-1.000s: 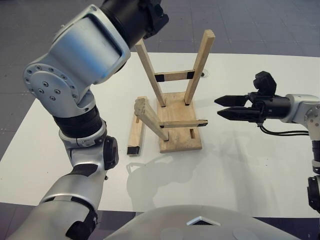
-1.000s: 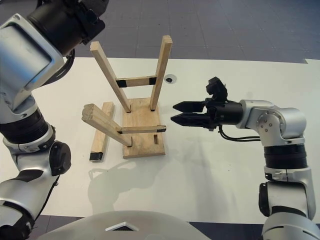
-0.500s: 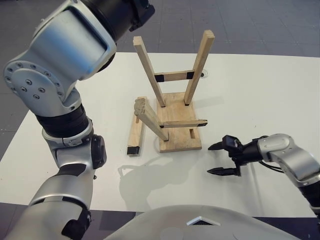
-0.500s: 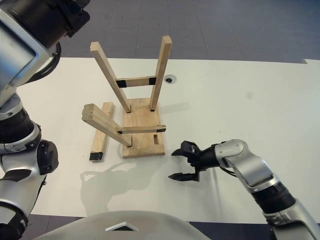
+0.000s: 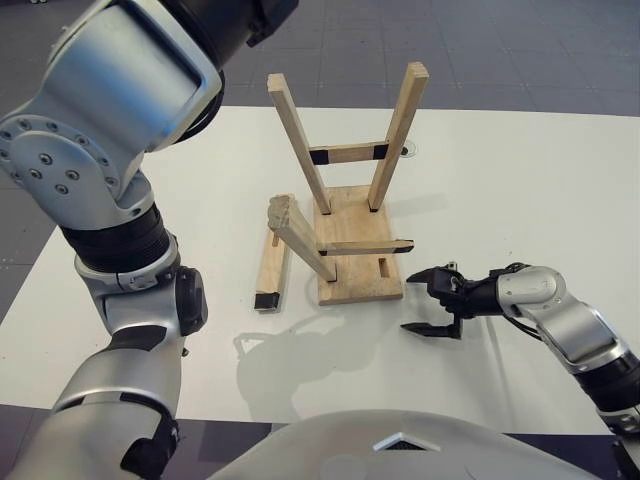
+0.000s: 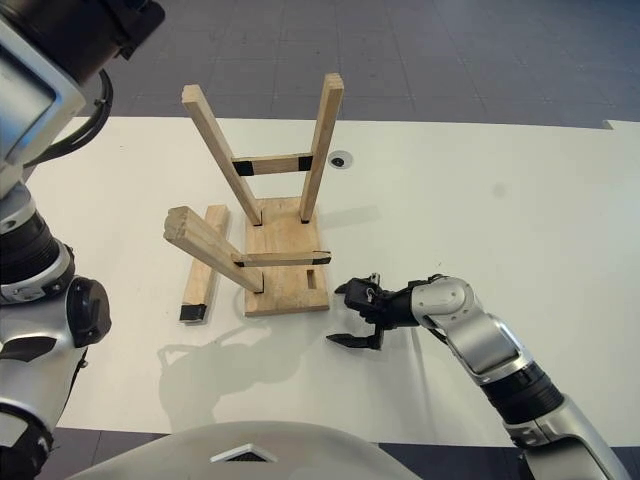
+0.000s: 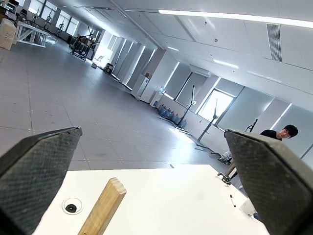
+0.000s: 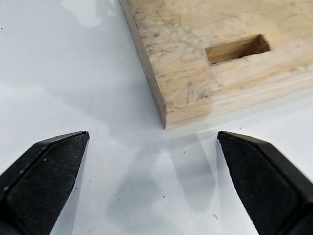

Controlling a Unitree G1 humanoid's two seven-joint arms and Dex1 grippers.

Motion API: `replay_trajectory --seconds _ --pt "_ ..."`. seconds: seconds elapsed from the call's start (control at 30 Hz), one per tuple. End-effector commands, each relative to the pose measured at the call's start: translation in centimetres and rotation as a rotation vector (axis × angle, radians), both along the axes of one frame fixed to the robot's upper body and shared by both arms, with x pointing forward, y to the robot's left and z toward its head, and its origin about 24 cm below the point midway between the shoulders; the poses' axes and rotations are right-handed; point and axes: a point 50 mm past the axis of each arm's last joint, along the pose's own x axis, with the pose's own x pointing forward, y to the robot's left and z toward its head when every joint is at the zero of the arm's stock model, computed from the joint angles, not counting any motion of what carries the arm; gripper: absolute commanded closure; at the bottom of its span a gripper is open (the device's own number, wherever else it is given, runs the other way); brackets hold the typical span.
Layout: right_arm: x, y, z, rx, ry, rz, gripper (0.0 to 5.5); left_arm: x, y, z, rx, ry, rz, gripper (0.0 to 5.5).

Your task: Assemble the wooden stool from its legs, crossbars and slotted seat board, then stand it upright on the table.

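A pale wooden seat board (image 5: 362,282) lies flat on the white table (image 5: 520,190). The far left leg (image 5: 298,140) and far right leg (image 5: 398,135) stand in its far slots, splaying apart upward, joined by a black-tipped crossbar (image 5: 348,152). A third leg (image 5: 303,240) slants up from the near left corner, and a second crossbar (image 5: 365,247) reaches from it rightward over the board. A fourth leg (image 5: 270,262) lies flat just left of the board.

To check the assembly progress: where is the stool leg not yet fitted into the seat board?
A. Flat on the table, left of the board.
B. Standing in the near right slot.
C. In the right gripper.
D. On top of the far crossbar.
A: the loose leg lies flat on the table beside the seat board's left edge, and the right gripper is open with nothing in it.
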Motion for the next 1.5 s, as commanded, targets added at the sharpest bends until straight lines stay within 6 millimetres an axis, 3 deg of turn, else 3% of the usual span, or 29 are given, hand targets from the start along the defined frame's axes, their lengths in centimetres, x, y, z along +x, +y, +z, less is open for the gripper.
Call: replay_trajectory --seconds 0.03,0.27,0.43,0.73,1.0,1.17,1.37,1.5 --pt "0.9 1.0 1.7 0.001 -0.103 0.035 0.65 0.0 0.5 -0.2 -0.001 0.008 0.011 0.03" --pt "0.7 2.8 3.5 0.049 -0.150 0.102 0.65 -0.1 0.2 -0.4 -0.006 0.013 0.003 0.03" --pt "0.1 2.8 1.5 0.011 -0.067 0.128 0.65 -0.1 0.1 -0.3 -0.010 0.013 -0.006 0.03" --pt "1.1 3.3 -1.9 -0.055 0.057 0.130 0.65 0.0 -0.2 -0.3 -0.019 0.011 -0.004 0.03" --pt "2.5 0.1 -5.8 -0.198 0.139 -0.061 0.65 -0.2 -0.1 0.0 -0.031 -0.014 0.025 0.03" --pt "2.8 -0.5 -6.1 -0.187 0.135 -0.094 0.65 -0.4 0.1 -0.1 -0.019 -0.012 -0.012 0.03" --pt "2.8 0.0 -5.5 -0.135 0.110 -0.111 0.65 -3.0 -1.6 -2.2 0.013 0.083 -0.283 0.03" --pt "2.7 0.1 -5.3 -0.110 0.101 -0.130 0.65 -2.9 -1.3 -3.6 0.023 0.154 -0.238 0.03"
